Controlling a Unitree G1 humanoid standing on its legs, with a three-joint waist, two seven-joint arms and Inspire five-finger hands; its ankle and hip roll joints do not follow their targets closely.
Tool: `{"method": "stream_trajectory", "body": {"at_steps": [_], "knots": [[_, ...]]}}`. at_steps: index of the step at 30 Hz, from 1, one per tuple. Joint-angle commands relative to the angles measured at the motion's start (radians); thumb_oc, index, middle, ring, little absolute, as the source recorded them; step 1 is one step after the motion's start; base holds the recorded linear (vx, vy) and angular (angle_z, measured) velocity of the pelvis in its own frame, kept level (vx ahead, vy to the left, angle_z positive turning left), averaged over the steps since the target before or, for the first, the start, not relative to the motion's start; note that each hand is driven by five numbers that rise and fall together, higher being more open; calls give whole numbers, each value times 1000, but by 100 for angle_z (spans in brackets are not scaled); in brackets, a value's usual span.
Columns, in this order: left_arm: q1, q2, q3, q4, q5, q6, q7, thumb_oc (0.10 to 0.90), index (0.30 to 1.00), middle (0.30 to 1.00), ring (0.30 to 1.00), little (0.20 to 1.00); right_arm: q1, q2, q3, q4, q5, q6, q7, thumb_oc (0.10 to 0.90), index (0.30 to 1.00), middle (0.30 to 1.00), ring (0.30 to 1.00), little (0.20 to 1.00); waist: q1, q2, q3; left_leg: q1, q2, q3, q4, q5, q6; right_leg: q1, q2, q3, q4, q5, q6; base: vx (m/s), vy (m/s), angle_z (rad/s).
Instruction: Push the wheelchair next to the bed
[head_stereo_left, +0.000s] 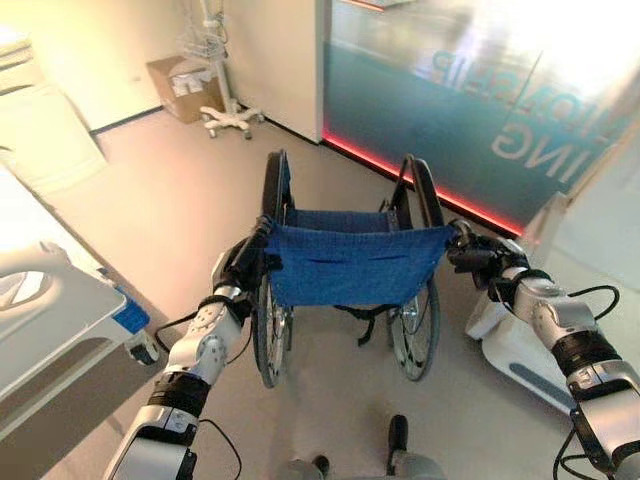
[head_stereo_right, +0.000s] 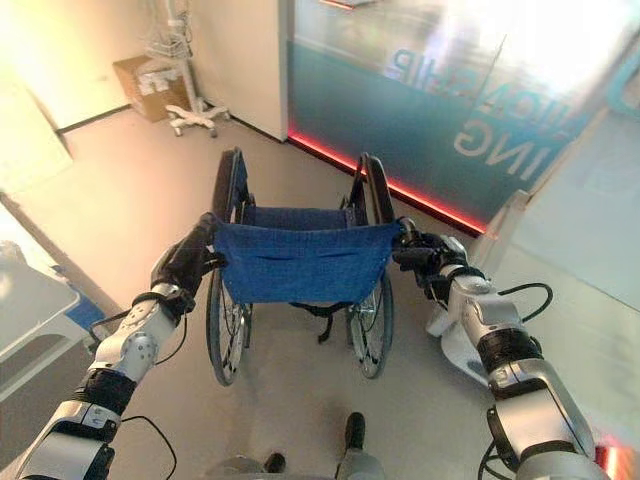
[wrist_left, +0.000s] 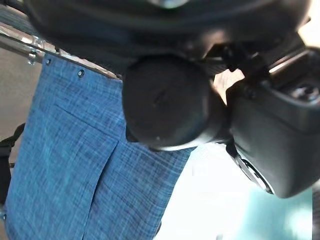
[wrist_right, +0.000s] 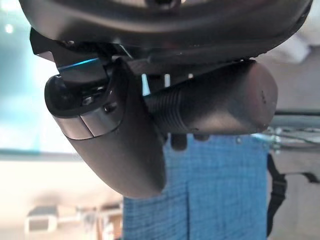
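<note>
Both hands curl around the push handles, left hand (head_stereo_left: 246, 262) and right hand (head_stereo_left: 472, 252), steering the wheelchair (head_stereo_left: 350, 262) dead ahead; the bed (head_stereo_left: 50, 310) waits at nine o'clock.

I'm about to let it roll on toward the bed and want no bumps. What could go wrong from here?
The wheelchair points toward the glass partition, while the bed lies off to the robot's left, so going straight may hit the glass. A white floor unit sits close by the chair's right wheel and could snag in a turn. The left hand and right hand grip the handles; uneven pushing could swing the chair.
</note>
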Motion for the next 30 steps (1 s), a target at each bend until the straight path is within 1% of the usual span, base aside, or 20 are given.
{"method": "stream_trajectory", "body": {"at_steps": [1,3,5,6,8,9,12,14,15,17,18,19,20,22,24,25,26,27,29,30], "knots": [[-20,-28,-51,-102,-60,-38,12,400,300,300,300,300,-197,130,78,-104,117,-87,182,400,300,300,300,300,90,5,-84,50,99,170,98,33,-58,-177,-26,11,123,79,-9,278,-299,107],[-31,-33,-49,-115,-64,-29,43,400,300,300,300,300,-166,136,90,-154,110,-80,166,400,300,300,300,300,86,-2,-85,-19,132,209,248,180,-91,-127,-20,-47,114,46,-47,261,-373,82],[-26,-31,-45,-133,-64,-27,52,400,300,300,300,300,-148,132,94,-167,100,-90,171,400,300,300,300,300,87,-8,-81,-80,127,239,350,203,-91,-104,-17,-78,110,32,-70,196,-337,66],[-20,-29,-39,-153,-68,-21,57,400,300,300,300,300,-132,131,92,-174,94,-101,167,400,300,300,300,300,89,-14,-74,-124,131,290,424,206,-90,-84,-15,-109,113,16,-89,176,-301,39],[-12,-32,-36,-158,-62,-24,48,400,300,300,300,300,-112,135,88,-178,82,-119,157,400,300,300,300,300,91,-14,-69,-167,133,340,445,178,-84,-55,-7,-147,106,1,-101,194,-225,30],[-11,-33,-33,-157,-59,-28,46,400,300,300,300,300,-109,138,88,-174,74,-126,157,400,300,300,300,300,93,-12,-67,-172,124,356,424,164,-81,-44,-2,-159,102,-7,-102,251,-148,41],[-15,-36,-31,-141,-56,-43,50,400,300,300,300,300,-137,154,94,-148,56,-131,148,400,300,300,300,300,103,16,-68,-139,90,418,233,135,-81,-3,34,-185,94,-38,-101,287,-45,34],[-20,-56,-39,-130,-49,-46,47,400,300,300,300,300,-157,166,93,-140,44,-120,114,400,300,300,300,300,124,37,-72,-150,55,467,8,147,-83,50,75,-200,69,-67,-102,413,1,18],[-19,-61,-42,-129,-45,-49,49,400,300,300,300,300,-158,166,93,-137,39,-120,111,400,300,300,300,300,130,43,-74,-161,50,476,-42,157,-85,62,86,-205,64,-74,-103,436,7,29],[-5,-61,-51,-135,-41,-51,50,400,300,300,300,300,-144,152,97,-137,36,-129,110,400,300,300,300,300,149,54,-78,-206,49,523,-168,251,-100,122,123,-205,42,-103,-113,412,15,24],[-4,-59,-51,-138,-41,-50,49,400,300,300,300,300,-141,149,95,-137,36,-131,110,400,300,300,300,300,151,55,-78,-214,50,529,-176,262,-102,127,127,-205,42,-107,-115,410,10,0],[2,-46,-51,-153,-41,-38,46,400,300,300,300,300,-128,133,87,-137,37,-137,114,400,300,300,300,300,163,57,-78,-253,55,535,-180,307,-108,145,144,-204,46,-126,-123,441,38,-14],[6,-31,-42,-156,-38,-29,39,400,300,300,300,300,-132,123,84,-122,37,-141,124,400,300,300,300,300,183,52,-77,-288,43,527,-154,317,-106,165,143,-204,65,-158,-127,504,62,-25],[5,-20,-26,-149,-32,-27,34,400,300,300,300,300,-144,129,86,-105,34,-143,133,400,300,300,300,300,196,46,-81,-292,29,529,-141,293,-87,170,136,-202,84,-177,-123,395,98,-34],[-11,-5,-11,-109,-8,-36,34,400,300,300,300,300,-139,173,94,-81,23,-159,137,400,300,300,300,300,228,23,-94,-277,2,519,-89,199,-38,202,79,-224,178,-236,-90,537,129,-57],[-11,-3,-11,-107,-8,-35,34,400,300,300,300,300,-138,176,93,-81,22,-160,137,400,300,300,300,300,229,20,-94,-276,-1,520,-82,193,-34,203,74,-226,185,-240,-87,413,134,-60],[-18,1,-8,-95,-7,-33,28,400,300,300,300,300,-123,181,86,-80,25,-168,138,400,300,300,300,300,238,5,-98,-266,-20,510,-66,172,1,197,35,-234,279,-185,-51,370,236,-44],[-28,2,-7,-79,-5,-32,26,400,300,300,300,300,-100,186,76,-87,15,-176,143,400,300,300,300,300,240,0,-102,-241,-33,497,-69,164,23,168,-20,-252,432,-98,-18,475,331,-29],[-36,2,-8,-54,-3,-40,21,400,300,300,300,300,-51,181,54,-109,3,-191,166,400,300,300,300,300,226,18,-97,-197,-37,456,-59,145,39,84,-85,-233,692,-7,2,391,311,23],[-37,3,-7,-51,-2,-41,20,400,300,300,300,300,-43,178,51,-115,4,-192,173,400,300,300,300,300,221,24,-95,-190,-34,447,-55,143,42,68,-87,-227,727,3,-3,321,261,63]]}}
